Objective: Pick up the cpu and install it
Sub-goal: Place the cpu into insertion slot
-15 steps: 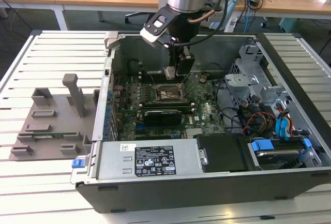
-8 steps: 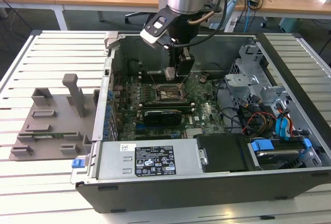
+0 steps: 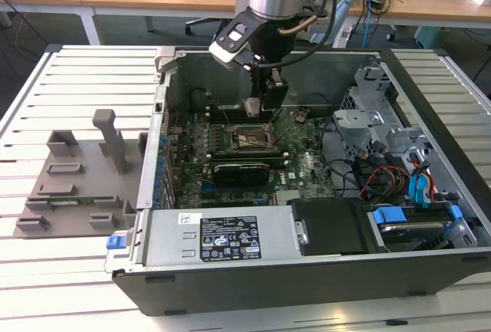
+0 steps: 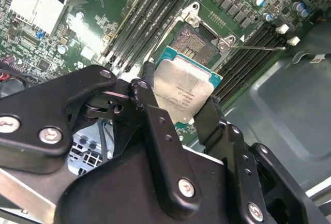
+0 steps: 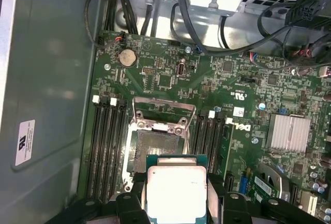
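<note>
The cpu [image 4: 182, 90] is a small square chip with a silver-grey top plate and a teal-edged rim. My gripper [image 4: 178, 105] is shut on it, one black finger [image 4: 155, 125] on each side. In the first wrist view the cpu [image 5: 176, 188] hangs just above the open socket [image 5: 155, 149] on the green motherboard, whose metal load frame [image 5: 164, 113] is flipped up. In the exterior view my gripper [image 3: 259, 108] reaches down into the open computer case, right over the socket [image 3: 244, 140].
Black memory slots [image 5: 106, 146] flank the socket on both sides. A silver heatsink [image 5: 288, 132], cable bundles [image 3: 383, 175] and the drive cage [image 3: 376, 110] crowd the case. A grey plastic holder tray [image 3: 80, 179] sits on the slatted table at the exterior view's left.
</note>
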You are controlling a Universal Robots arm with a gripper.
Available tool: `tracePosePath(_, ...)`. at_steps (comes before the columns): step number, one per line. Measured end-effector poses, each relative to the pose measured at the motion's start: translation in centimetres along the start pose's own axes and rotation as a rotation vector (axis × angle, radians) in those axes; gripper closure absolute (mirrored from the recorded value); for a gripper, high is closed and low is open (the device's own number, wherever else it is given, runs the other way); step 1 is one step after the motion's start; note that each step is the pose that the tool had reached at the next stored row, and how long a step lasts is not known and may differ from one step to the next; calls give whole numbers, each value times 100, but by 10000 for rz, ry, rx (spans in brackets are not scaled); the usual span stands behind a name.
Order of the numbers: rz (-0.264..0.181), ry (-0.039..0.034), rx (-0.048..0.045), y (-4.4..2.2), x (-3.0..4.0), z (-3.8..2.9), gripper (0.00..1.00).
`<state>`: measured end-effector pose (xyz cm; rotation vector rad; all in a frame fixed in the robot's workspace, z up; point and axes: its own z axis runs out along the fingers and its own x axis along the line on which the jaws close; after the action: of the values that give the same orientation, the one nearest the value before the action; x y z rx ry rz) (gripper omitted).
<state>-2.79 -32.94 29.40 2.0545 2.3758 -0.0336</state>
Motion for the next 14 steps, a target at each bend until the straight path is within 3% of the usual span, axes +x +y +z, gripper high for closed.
tracePosePath(14, 1, -2, 1, 7, 2, 40, 45)
